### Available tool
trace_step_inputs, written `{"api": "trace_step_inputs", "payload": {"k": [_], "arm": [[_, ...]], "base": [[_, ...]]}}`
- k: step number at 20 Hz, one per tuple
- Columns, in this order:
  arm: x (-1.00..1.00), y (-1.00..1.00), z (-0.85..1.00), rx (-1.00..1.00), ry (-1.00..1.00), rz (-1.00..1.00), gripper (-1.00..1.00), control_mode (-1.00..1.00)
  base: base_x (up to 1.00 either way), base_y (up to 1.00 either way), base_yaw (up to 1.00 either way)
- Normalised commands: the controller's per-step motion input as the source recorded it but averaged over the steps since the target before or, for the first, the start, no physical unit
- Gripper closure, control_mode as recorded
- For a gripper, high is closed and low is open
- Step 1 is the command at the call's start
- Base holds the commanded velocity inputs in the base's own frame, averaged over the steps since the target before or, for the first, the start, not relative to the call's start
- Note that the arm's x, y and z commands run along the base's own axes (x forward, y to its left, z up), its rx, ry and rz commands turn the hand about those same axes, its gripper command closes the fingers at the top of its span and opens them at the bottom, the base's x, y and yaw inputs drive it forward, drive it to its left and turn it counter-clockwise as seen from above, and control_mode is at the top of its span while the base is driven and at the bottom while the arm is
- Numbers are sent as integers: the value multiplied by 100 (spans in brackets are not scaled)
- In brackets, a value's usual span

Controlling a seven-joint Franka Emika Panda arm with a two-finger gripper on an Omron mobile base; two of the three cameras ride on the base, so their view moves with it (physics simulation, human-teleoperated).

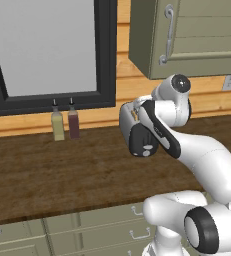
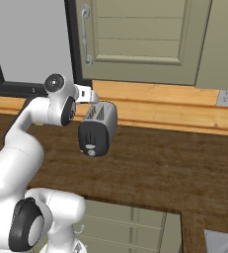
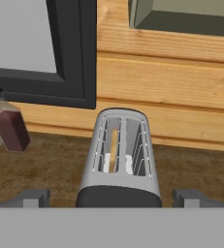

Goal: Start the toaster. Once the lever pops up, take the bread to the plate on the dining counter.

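The silver-grey toaster (image 3: 120,160) stands on the dark wood worktop against the wall, its black end face (image 2: 92,137) turned toward me. A small light lever (image 2: 90,147) sits low on that face. A pale tan slice of bread (image 3: 114,145) stands upright in the left slot. My gripper (image 3: 111,198) hovers over the toaster's near end, open wide, with one fingertip on each side and nothing between them. In the left base view my arm covers only the upper right part of the toaster (image 1: 128,114). The plate and the dining counter are out of view.
Two bottles, one yellowish (image 1: 58,125) and one dark red (image 1: 73,124), stand by the wall left of the toaster under a black-framed window (image 1: 47,50). A wall cabinet (image 1: 187,35) hangs above. Handled drawer fronts (image 1: 87,230) run below the worktop.
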Motion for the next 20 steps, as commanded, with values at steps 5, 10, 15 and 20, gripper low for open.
{"api": "trace_step_inputs", "payload": {"k": [5, 10, 15, 20], "arm": [[0, 0, 0, 0, 0, 0, -100, -100], [0, 0, 0, 0, 0, 0, -100, -100], [0, 0, 0, 0, 0, 0, -100, -100], [0, 0, 0, 0, 0, 0, -100, -100]], "base": [[0, 0, 0], [0, 0, 0], [0, 0, 0], [0, 0, 0]]}}
